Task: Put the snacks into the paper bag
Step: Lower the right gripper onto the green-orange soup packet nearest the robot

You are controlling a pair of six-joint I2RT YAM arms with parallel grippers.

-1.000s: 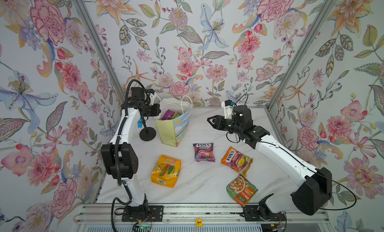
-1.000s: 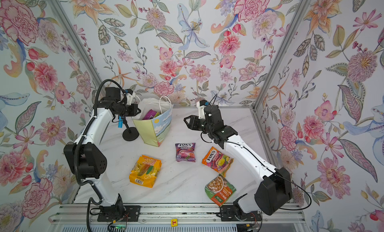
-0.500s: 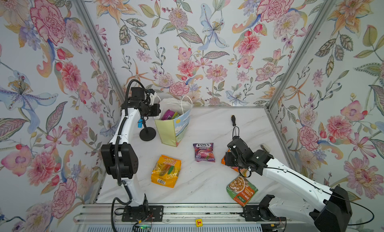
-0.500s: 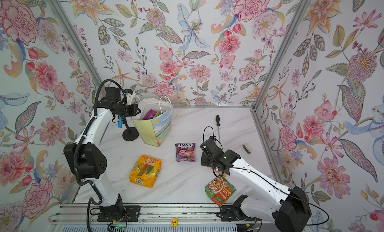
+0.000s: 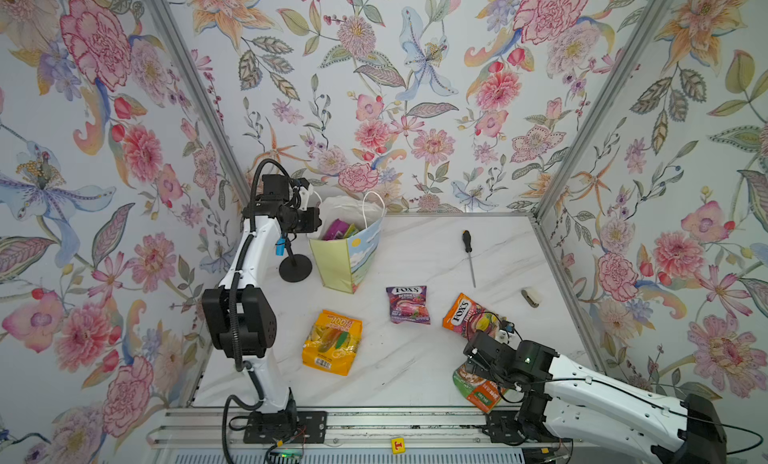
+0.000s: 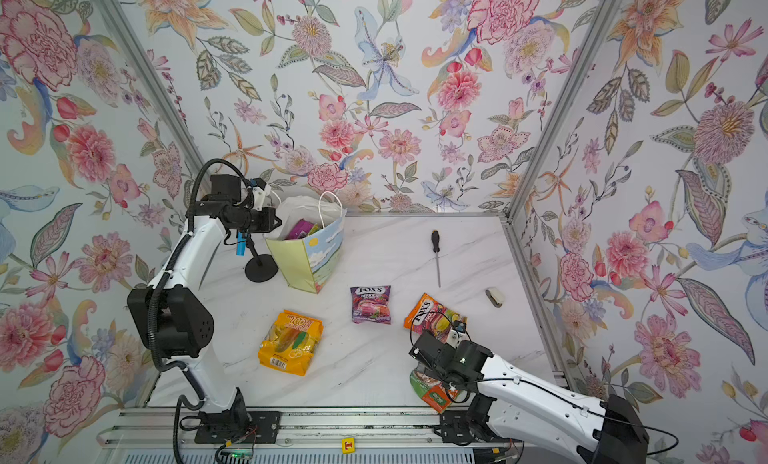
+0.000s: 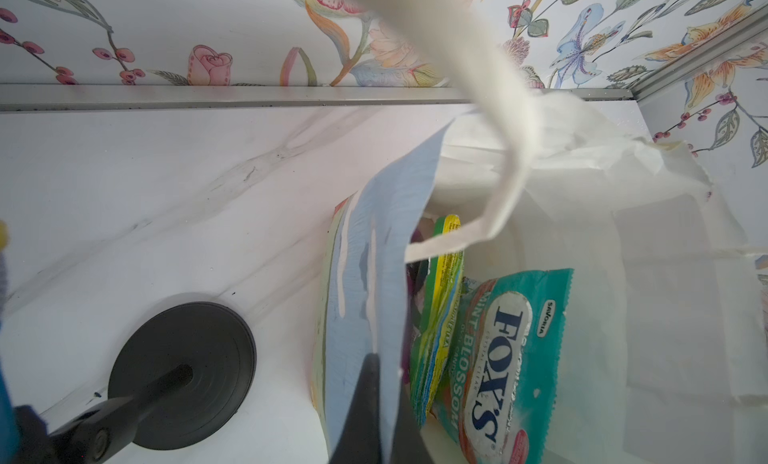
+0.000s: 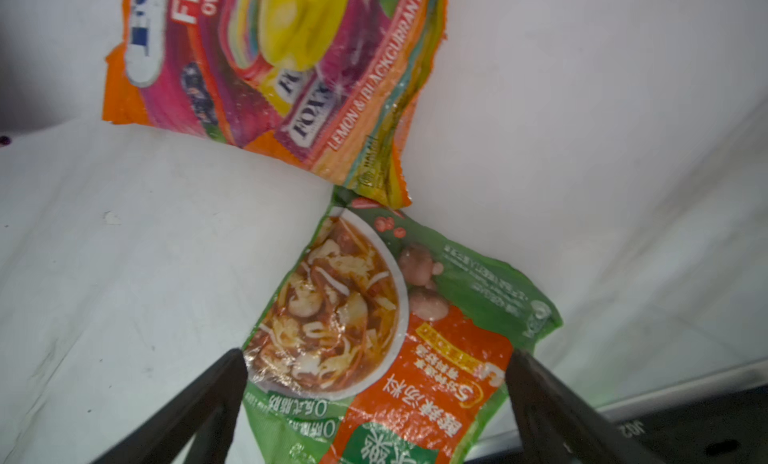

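Right claw (image 8: pixel 376 356): spread wide and grasping nothing, low over the near right corner of the bench (image 5: pixel 415 249), one finger on each side of the green-orange packet (image 8: pixel 415 274).
Under it: the green-orange packet lies flat (a bowl of soup printed on it), close to the bench's front edge.
In the way: the orange FOX'S packet (image 8: pixel 282 75) lies just beyond, one corner touching the green-orange packet's far corner.
Farther out: the purple FOX'S packet (image 5: pixel 408 304) and the yellow-orange "100" packet (image 5: pixel 332 343) lie flat mid-bench, apart from each other. A black-handled screwdriver (image 5: pixel 468 254) and a small pale object (image 5: pixel 531 297) lie towards the back right.
Left claw (image 7: pixel 384 408): clenched on a blue-painted wall of the paper bag (image 5: pixel 332 262), near its rim.
Beside it: a blue toy microphone (image 5: pixel 281 246) on a black round base, just left of the bag.
Paper bag: upright at the back left with its mouth open, showing a sky-and-cloud front, a pale yellow-green side, a white inside and white cord handles.
Inside: a teal FOX'S packet (image 7: pixel 511 358) and a green packet (image 7: pixel 440 308) stand on edge. A magenta packet (image 5: pixel 334 229) shows in both top views.
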